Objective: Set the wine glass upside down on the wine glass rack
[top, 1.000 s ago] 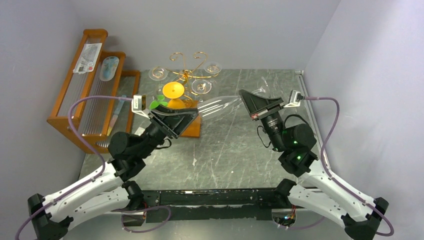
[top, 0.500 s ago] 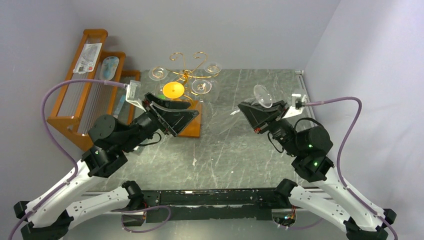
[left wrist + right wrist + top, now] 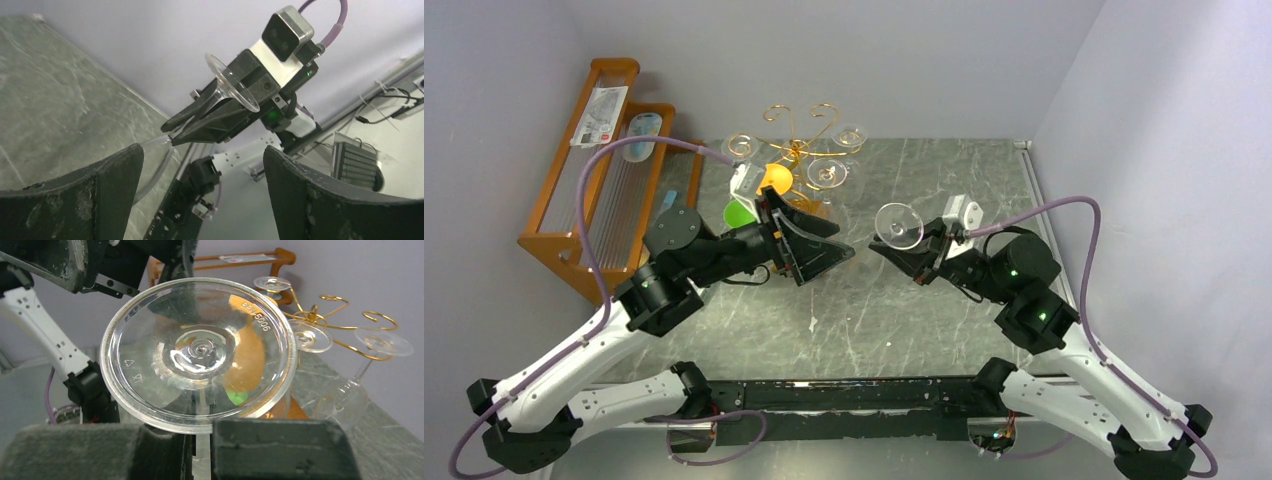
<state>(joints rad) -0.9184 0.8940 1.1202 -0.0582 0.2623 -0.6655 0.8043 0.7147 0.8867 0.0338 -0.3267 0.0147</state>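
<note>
My right gripper (image 3: 879,252) is shut on the stem of the clear wine glass (image 3: 898,225), just under its round foot (image 3: 199,350). The foot points up and back, and the bowl (image 3: 150,167) hangs low toward the table. Facing it from the left, my left gripper (image 3: 844,245) stands open and empty (image 3: 202,155), a short gap from the right fingertips. The gold wire wine glass rack (image 3: 799,150) stands behind, with clear glasses hanging on its curled arms (image 3: 320,315). The left arm partly hides its orange-brown base (image 3: 809,208).
An orange glass foot (image 3: 772,180) and a green piece (image 3: 739,212) show at the rack. A stepped brown wooden shelf (image 3: 604,170) with packaged items fills the back left. A metal rail (image 3: 1030,190) runs along the table's right edge. Grey walls close in on both sides.
The right gripper has carried the wine glass left from the back right to the middle. The left gripper has swung right, away from the rack front, and its jaws have widened.
</note>
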